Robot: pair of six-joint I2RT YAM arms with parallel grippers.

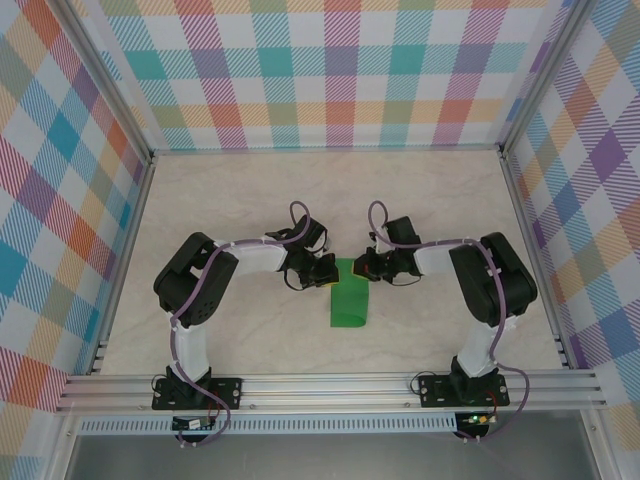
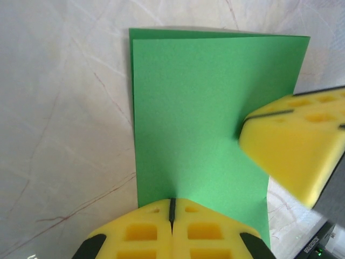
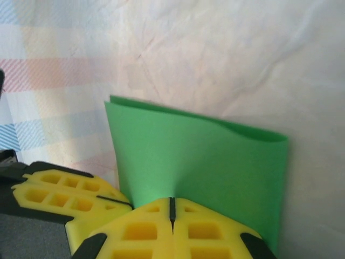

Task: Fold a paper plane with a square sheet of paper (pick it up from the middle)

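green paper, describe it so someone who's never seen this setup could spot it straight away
On the pale marbled table, walled by pastel plaid panels, look where the two black arms meet. The green paper is there, folded into a narrow rectangle, its far end pressed down by the left gripper and the right gripper. Its bright green stands out against the yellow fingers and pale tabletop.

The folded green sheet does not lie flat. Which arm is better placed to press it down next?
Probably the right. The right gripper, shut, rests on the green sheet, and the upper layer bulges straight ahead of it. The left gripper, shut too, could hold the sheet's other edge.
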